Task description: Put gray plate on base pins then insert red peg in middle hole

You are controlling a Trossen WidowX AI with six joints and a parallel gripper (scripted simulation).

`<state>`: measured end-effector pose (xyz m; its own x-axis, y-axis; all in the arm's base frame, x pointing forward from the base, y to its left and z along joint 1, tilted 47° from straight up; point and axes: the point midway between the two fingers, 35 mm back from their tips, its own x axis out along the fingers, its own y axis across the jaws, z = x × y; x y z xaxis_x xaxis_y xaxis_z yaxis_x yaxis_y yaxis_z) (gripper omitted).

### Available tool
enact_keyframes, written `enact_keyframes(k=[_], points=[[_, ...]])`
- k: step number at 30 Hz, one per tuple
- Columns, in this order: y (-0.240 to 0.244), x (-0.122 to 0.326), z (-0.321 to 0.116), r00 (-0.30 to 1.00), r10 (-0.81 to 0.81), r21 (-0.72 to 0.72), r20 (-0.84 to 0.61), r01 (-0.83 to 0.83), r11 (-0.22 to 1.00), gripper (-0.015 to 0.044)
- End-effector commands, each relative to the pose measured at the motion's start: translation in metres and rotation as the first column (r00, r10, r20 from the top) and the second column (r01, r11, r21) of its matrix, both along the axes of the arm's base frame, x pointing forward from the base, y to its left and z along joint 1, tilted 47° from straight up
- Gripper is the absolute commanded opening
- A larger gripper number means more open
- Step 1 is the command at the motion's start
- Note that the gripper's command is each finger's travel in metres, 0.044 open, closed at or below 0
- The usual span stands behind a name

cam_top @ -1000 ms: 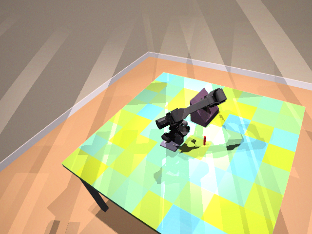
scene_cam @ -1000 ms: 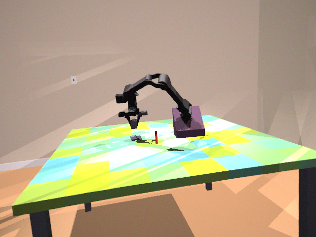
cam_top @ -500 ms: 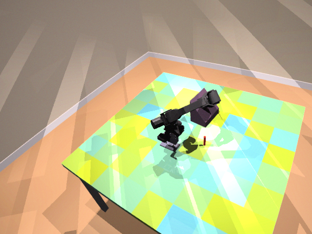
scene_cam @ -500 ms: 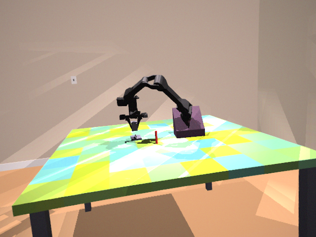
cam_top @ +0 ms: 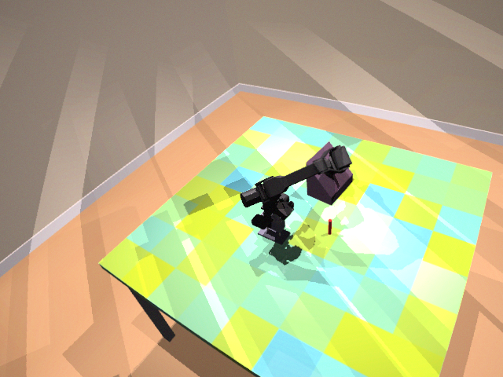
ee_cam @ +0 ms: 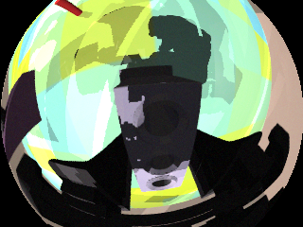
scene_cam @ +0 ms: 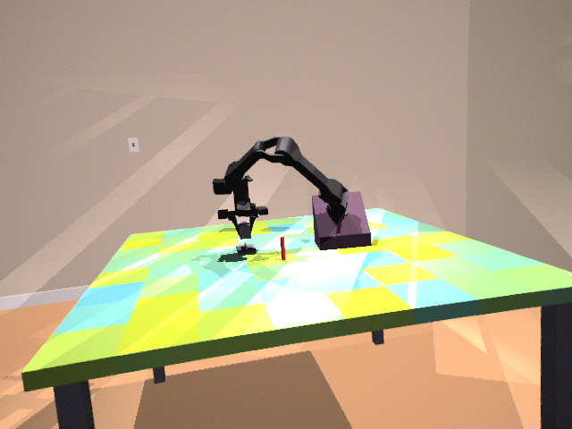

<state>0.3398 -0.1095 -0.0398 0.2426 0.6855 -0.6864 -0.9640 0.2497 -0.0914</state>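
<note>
My gripper [scene_cam: 244, 224] [ee_cam: 153, 127] is shut on the gray plate [scene_cam: 244, 231] [ee_cam: 189, 101]. It holds the plate off the table, above the base, with a small gap between them in the exterior view. In the wrist view the plate shows a large middle hole and a smaller hole at the lower end. The gray base [cam_top: 266, 232] [scene_cam: 250, 250] lies on the table, partly hidden by the arm in the top view; its pins are hard to make out. The red peg [cam_top: 329, 227] [scene_cam: 282, 249] [ee_cam: 68, 7] stands upright on the table, apart from the base.
The arm's purple mounting block [cam_top: 324, 193] [scene_cam: 344, 240] stands behind the peg in the top view and to its right in the exterior view. The table top [cam_top: 190, 243] [scene_cam: 166, 318] is multicoloured, with bright patches and dark shadows around the base.
</note>
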Motion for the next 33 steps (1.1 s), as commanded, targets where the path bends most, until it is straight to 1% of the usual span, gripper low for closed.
enact_keyframes(k=[1,15,33], points=[[0.0,-0.001,-0.001,1.0,0.005,-0.005,0.001,-0.005,1.0,0.0],[-0.001,-0.001,-0.003,1.0,0.005,-0.005,0.001,-0.005,1.0,0.0],[0.016,0.005,-0.02,1.0,0.005,-0.005,0.001,-0.005,1.0,0.0]])
